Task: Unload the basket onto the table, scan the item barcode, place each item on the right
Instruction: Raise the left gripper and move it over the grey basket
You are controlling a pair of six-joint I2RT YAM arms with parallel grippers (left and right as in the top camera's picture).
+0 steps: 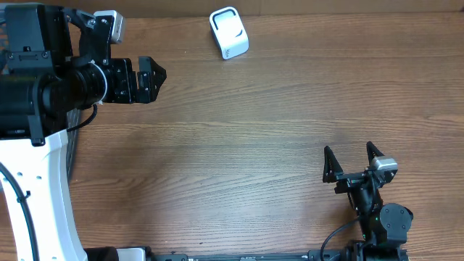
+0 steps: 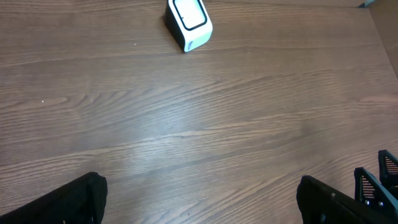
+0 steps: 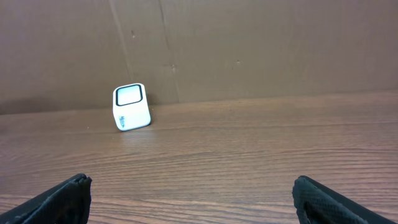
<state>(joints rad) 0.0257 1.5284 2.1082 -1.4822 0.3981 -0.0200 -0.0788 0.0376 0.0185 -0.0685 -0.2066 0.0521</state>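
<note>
Gaping wide, left jaws and right jaws empty; scanner (image 1: pixel 229 32) well apart.

No readable text, dark print on white scanner (image 3: pixel 131 107) too blurred

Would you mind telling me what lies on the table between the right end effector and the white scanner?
Nothing: only bare wooden table between the right end effector and the white scanner, clearest in the overhead view.
</note>
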